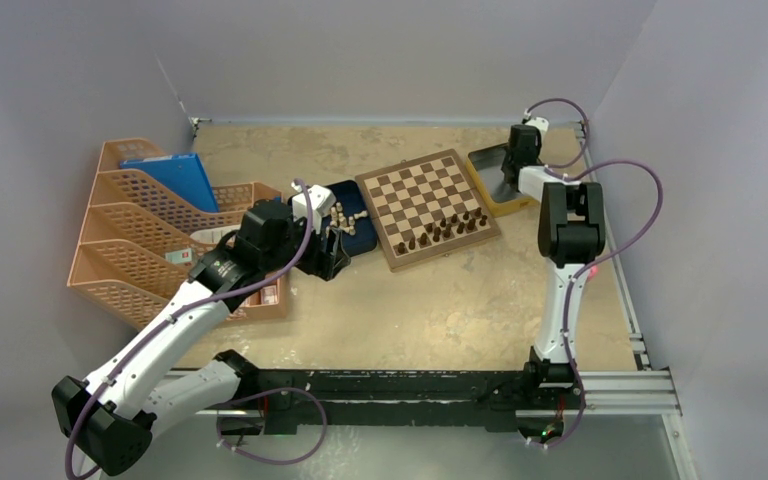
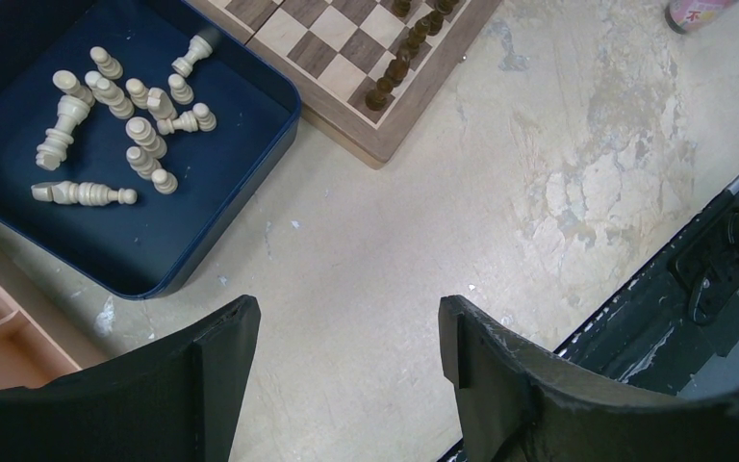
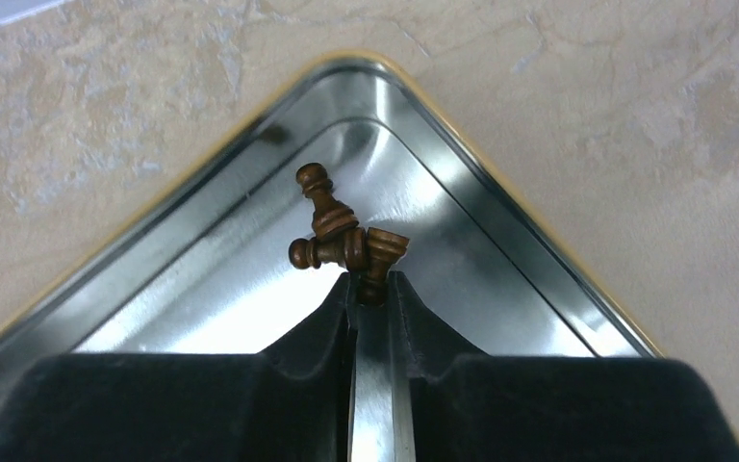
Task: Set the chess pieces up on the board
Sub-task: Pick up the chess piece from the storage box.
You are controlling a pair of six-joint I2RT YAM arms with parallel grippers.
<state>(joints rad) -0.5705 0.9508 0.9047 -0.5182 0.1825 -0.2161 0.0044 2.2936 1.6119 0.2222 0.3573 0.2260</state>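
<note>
The chessboard (image 1: 425, 206) lies mid-table with several dark brown pieces (image 1: 447, 229) along its near rows; its corner also shows in the left wrist view (image 2: 366, 96). My right gripper (image 3: 370, 286) reaches into the silver tin (image 3: 500, 250) and is shut on a dark brown chess piece (image 3: 377, 258). Two more dark pieces (image 3: 325, 223) lie against it in the tin's corner. My left gripper (image 2: 346, 337) is open and empty, above bare table next to the dark blue tray (image 2: 19, 231), which holds several cream pieces (image 2: 125, 125).
An orange file rack (image 1: 150, 225) with a blue folder stands at the left. The tin (image 1: 495, 180) sits right of the board near the right wall. A black rail (image 1: 410, 385) runs along the table's near edge.
</note>
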